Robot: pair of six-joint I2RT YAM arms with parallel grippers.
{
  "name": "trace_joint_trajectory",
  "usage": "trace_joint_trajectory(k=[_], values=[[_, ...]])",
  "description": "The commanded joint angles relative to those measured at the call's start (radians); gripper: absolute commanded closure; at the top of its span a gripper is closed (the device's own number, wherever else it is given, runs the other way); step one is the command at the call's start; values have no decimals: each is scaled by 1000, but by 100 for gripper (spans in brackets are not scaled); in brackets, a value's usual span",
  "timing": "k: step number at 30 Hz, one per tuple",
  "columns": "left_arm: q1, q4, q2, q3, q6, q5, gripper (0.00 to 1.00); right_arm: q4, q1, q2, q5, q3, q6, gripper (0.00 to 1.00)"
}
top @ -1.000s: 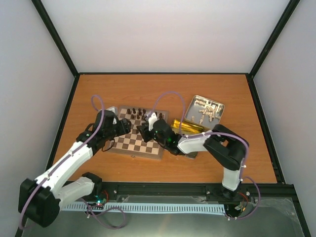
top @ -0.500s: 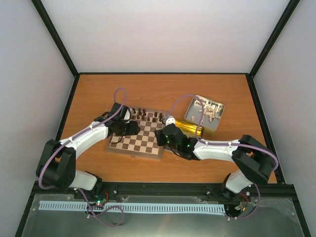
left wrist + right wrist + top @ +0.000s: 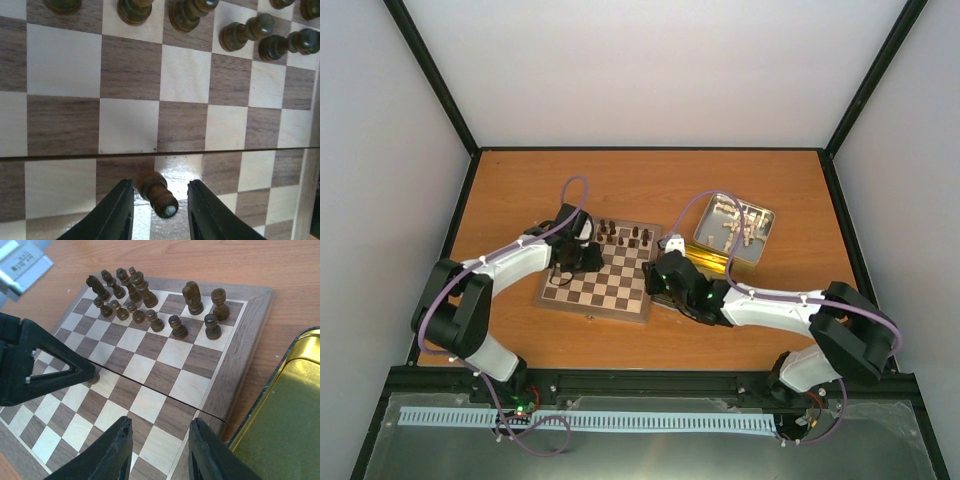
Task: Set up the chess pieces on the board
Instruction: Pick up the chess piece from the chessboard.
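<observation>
The board [image 3: 620, 292] lies at the table's centre. Several dark chess pieces [image 3: 145, 300] stand in two rows along its far edge. My left gripper [image 3: 160, 210] is low over the board's left part, open, with its jaws either side of one dark pawn [image 3: 157, 192] that stands on a square. The left finger is nearly on the pawn and a gap shows on the right. My right gripper [image 3: 157, 450] hovers open over the board's near right edge, nothing between its fingers. It sees the left gripper [image 3: 45, 370] with the pawn's base under it.
An open metal tin [image 3: 735, 228] with cream pieces stands right of the board. Its gold-lined lid [image 3: 705, 260] lies between tin and board, close to my right gripper. Bare orange table lies beyond the board, and black frame rails edge it.
My left jaws have narrowed around the dark pawn. The right gripper has drawn back from the board's middle to its right edge.
</observation>
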Motion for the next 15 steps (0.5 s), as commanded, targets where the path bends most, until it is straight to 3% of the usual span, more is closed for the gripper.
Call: trace_joint_trajectory(k=[1, 8, 15], values=[[-7, -12, 35, 54, -1, -32, 75, -13, -4, -48, 41, -20, 7, 68], [-6, -45, 51, 81, 14, -98, 96, -19, -7, -76, 52, -32, 5, 68], [35, -122, 21, 143, -23, -355, 97, -26, -12, -95, 56, -47, 3, 68]])
